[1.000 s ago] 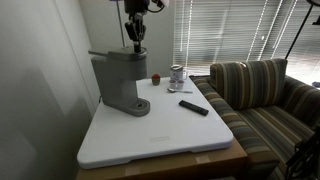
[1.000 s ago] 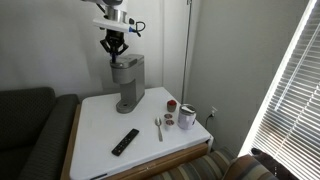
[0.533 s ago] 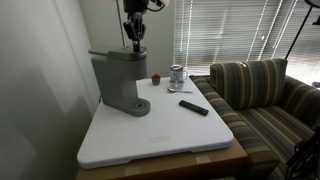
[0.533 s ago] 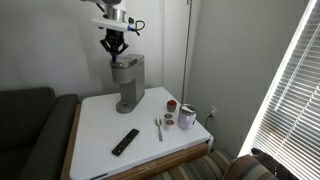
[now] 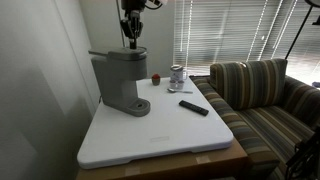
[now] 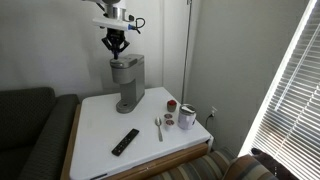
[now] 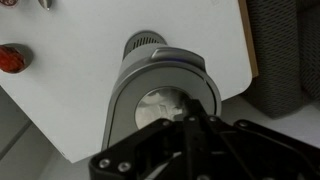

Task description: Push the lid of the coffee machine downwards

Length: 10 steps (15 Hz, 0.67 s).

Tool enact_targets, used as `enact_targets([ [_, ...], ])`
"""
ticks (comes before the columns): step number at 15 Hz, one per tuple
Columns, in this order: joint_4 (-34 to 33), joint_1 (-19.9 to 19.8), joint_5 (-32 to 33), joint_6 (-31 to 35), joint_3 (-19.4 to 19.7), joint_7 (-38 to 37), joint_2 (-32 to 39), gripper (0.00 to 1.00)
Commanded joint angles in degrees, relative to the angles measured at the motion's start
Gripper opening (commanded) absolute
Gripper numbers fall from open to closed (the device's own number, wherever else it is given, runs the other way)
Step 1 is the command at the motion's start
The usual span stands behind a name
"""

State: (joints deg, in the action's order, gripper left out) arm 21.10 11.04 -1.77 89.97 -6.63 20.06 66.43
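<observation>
Grey plastic lies directly beneath the jaws: the lid [image 7: 165,92] of the coffee machine [image 5: 118,82] is seen straight below them in the wrist view. In both exterior views the jaws are found just above the machine's top. The jaws are drawn fully together, tip against tip, and nothing is held between them. Whether the tips rest on the lid or stand slightly clear of it cannot be told, though a thin gap is suggested in an exterior view.

The lid appears to lie low and nearly flat on the machine's body. The task is therefore judged to be done or nearly so, with at most a last downward press called for. The lid's long axis is seen to run from beneath the jaws towards the round drip base [image 7: 148,42], which lies ahead of the tips in the wrist view. Any press is thus judged to be plainly vertical, with no sideways reach needed.

Nothing is placed between the jaws and the lid. Far below and off to the side, on the white bench [image 5: 150,135], a remote [image 5: 194,107], a spoon [image 6: 158,127], a small red object [image 5: 156,78] and a jar [image 5: 177,74] are set, all well apart from the machine. A striped sofa [image 5: 260,85] is seen beyond the bench. None of these is judged to stand in the way.
</observation>
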Motion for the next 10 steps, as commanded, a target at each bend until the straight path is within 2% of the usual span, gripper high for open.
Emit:
enact_targets([
  [1,1.42,-0.14,0.25,-0.39,0.78,-2.28,-1.34,0.0],
  [10,1.63,-0.57,-0.01,-1.81,1.43,-10.85,-1.86,0.0],
])
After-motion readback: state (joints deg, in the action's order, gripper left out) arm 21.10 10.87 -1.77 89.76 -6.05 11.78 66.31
